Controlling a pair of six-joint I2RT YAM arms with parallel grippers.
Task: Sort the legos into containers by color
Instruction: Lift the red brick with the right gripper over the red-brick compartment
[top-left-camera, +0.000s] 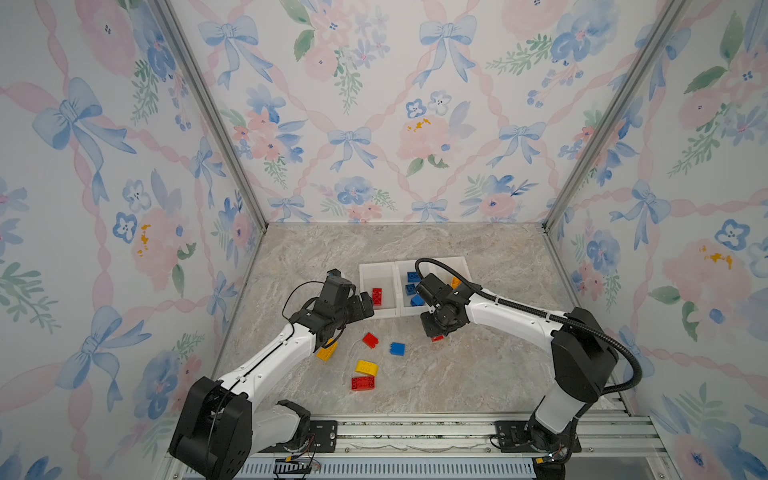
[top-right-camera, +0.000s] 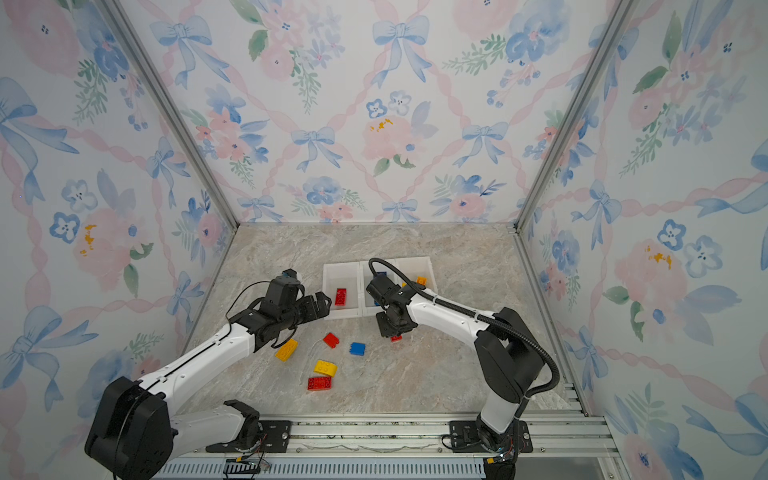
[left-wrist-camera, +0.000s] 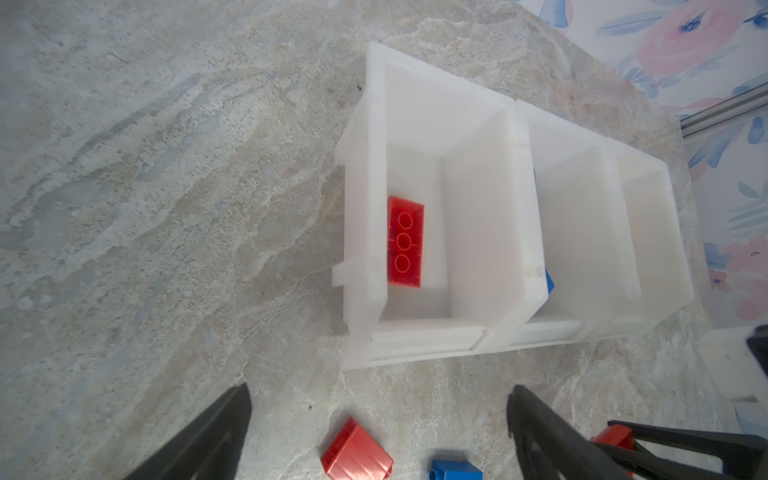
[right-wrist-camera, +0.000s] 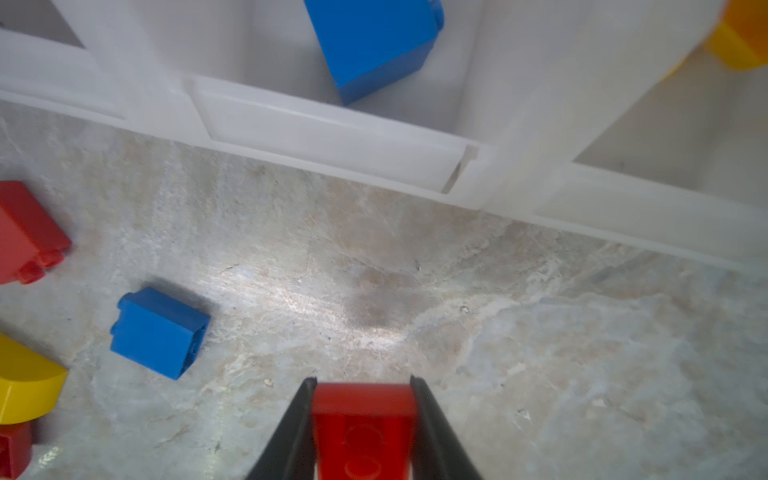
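Coloured plastic bricks (top-left-camera: 366, 367) before joined white bins (left-wrist-camera: 478, 216).
Downturned right end effector (right-wrist-camera: 363, 382) clamps small red brick (right-wrist-camera: 363, 419); left end effector (left-wrist-camera: 378, 399) gapes.

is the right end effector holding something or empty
Holding: the right end effector is shut on a red lego, seen pinched between its fingers.

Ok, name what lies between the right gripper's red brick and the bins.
Only bare tabletop, shown in the right wrist view, separates the red brick from the bins.
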